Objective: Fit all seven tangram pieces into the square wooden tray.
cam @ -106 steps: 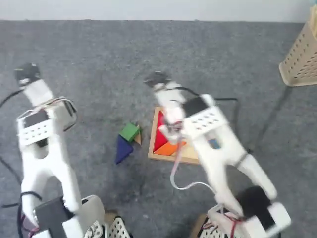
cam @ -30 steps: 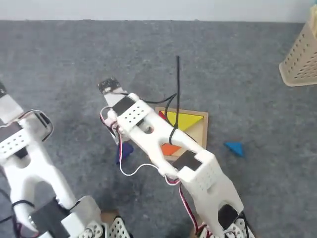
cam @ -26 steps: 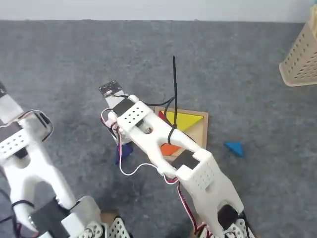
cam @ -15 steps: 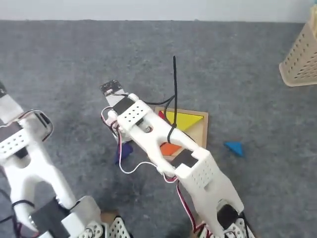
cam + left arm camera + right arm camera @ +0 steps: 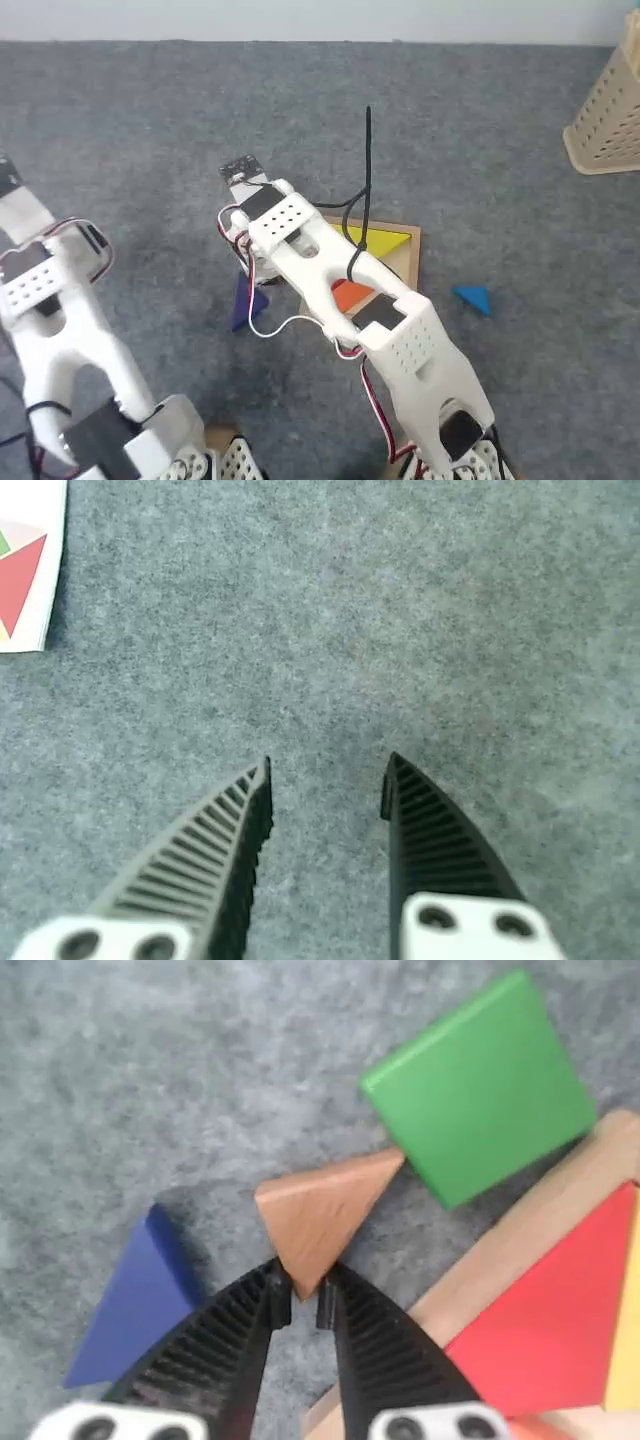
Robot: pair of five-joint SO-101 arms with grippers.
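My right gripper point(image 5: 300, 1295) is shut on one corner of a small brown triangle point(image 5: 320, 1215) that lies flat on the grey carpet. A green square point(image 5: 480, 1085) touches the triangle's far corner, and a dark blue triangle point(image 5: 135, 1300) lies beside the fingers. The wooden tray point(image 5: 500, 1250) holds a red triangle point(image 5: 550, 1320). In the high view the right arm point(image 5: 330, 290) crosses the tray point(image 5: 410, 262), which shows yellow point(image 5: 385, 240) and orange point(image 5: 350, 295) pieces. The dark blue triangle point(image 5: 243, 303) lies left of the tray. My left gripper point(image 5: 328, 770) is open over bare carpet.
A small light blue triangle point(image 5: 472, 298) lies on the carpet right of the tray. A beige perforated box point(image 5: 605, 110) stands at the back right. A black cable point(image 5: 367, 170) sticks up from the right arm. A white card point(image 5: 20, 570) lies beyond the left gripper.
The right arm swung from over the tray to the pieces left of it, and its wrist has just shifted slightly right. The light blue triangle came to lie right of the tray.
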